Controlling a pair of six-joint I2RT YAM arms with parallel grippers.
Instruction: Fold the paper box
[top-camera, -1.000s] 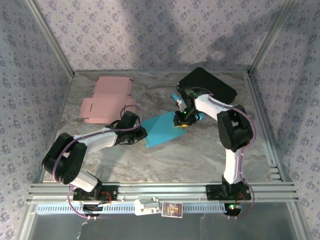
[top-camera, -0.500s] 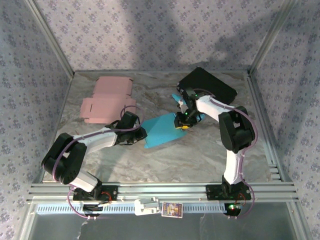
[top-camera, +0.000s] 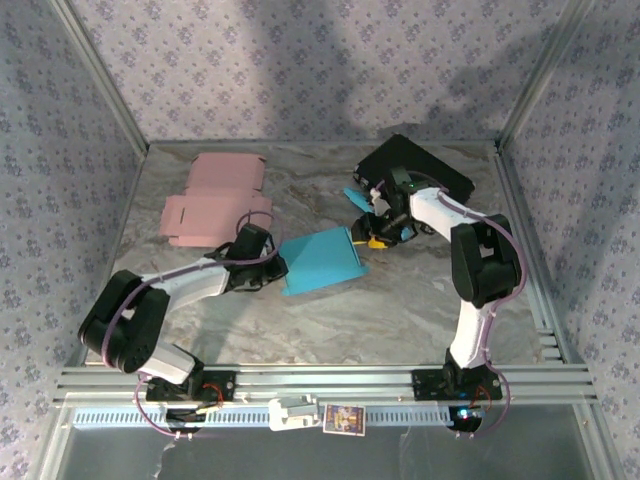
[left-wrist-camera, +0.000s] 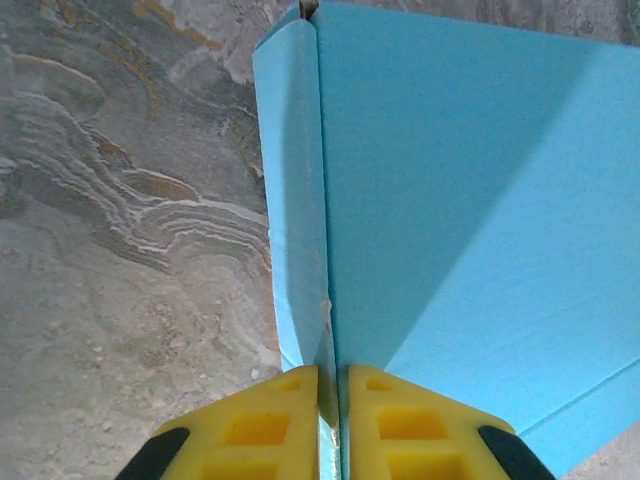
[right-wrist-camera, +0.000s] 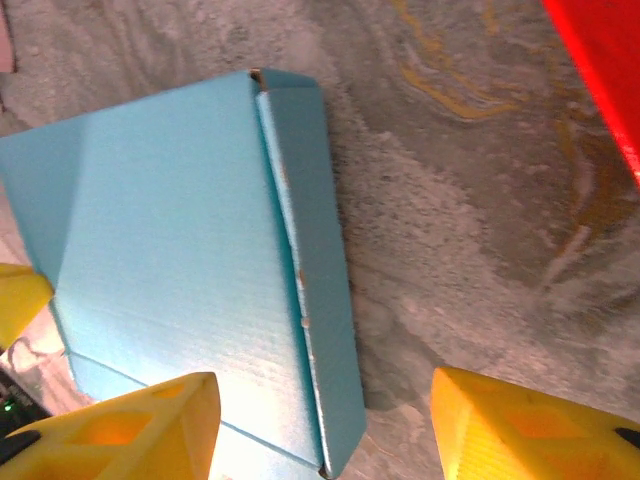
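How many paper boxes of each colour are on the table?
Blue box: 1
Pink flat box: 1
Total: 2, not counting the blue bits half hidden under the right arm.

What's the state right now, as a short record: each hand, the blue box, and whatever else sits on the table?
left hand: shut on the left edge of the blue box
right hand: open, at the box's right end, gripping nothing
blue box: partly folded, mid-table
pink blank: flat, back left
black object: back right
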